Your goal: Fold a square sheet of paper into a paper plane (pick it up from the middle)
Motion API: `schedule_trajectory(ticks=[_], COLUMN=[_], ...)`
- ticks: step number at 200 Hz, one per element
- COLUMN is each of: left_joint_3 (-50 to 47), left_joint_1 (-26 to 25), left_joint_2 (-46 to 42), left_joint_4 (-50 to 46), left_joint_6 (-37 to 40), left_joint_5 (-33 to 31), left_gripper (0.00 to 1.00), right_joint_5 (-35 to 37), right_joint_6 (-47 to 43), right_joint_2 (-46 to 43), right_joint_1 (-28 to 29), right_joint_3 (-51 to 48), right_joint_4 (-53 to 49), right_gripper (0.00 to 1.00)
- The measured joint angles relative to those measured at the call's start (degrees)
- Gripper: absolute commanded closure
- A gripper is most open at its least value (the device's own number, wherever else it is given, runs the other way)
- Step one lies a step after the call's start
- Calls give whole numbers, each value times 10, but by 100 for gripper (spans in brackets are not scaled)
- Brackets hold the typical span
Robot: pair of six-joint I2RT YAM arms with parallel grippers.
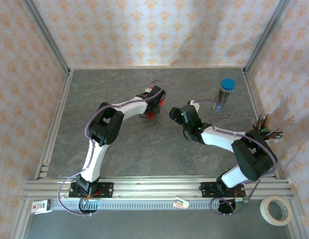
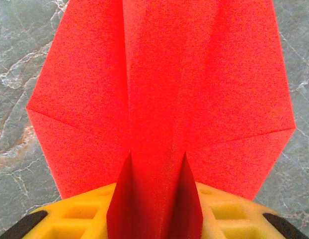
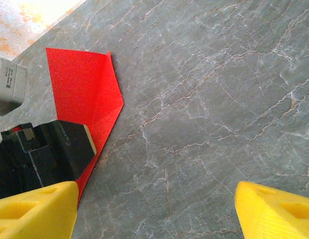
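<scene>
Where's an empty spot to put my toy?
The far left corner of the table is bare, and so is the near middle between the left arm and the right arm. It's crowded around the red paper and by the pencil tube.

- Grey marbled worktop (image 1: 144, 152) with patterned walls (image 1: 144, 30) around it.
- Blue-capped tube of coloured pencils (image 1: 224, 94), upright, at two o'clock.
- Standing bunch of pencils (image 1: 266, 128) at three o'clock, by the worktop's edge.
- Roll of pale tape (image 1: 276, 209), five o'clock.
- Small white card (image 1: 41, 205), seven o'clock.
</scene>
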Motion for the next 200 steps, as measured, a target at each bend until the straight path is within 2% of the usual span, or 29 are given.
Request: schedule_trajectory(ticks=[71, 119, 145, 167, 177, 195, 200], left_joint_3=[0, -5, -31, -61, -79, -128, -146], left_joint_1=[0, 0, 2, 4, 4, 7, 8], left_joint_2=[1, -15, -75, -159, -204, -289, -315], left_joint_4=[4, 1, -2, 6, 14, 43, 55], left_joint_6=[-24, -36, -46, -49, -50, -56, -57], left_joint_5=[0, 6, 11, 10, 6, -5, -11], left_gripper=[58, 50, 45, 41, 37, 26, 22], right_joint_5=[-2, -4, -4, -1, 2, 14, 20], right_joint_6=[0, -2, -10, -25, -34, -56, -64], right_joint_2=[7, 4, -30, -69, -86, -112, -118], right_joint_1=[0, -19, -42, -50, -50, -50, -50], right_joint_3=[1, 26, 38, 52, 60, 68, 68], right_joint_4=[-1, -28, -52, -70, -77, -89, -92], right_gripper=[19, 18, 17, 15, 12, 0, 0])
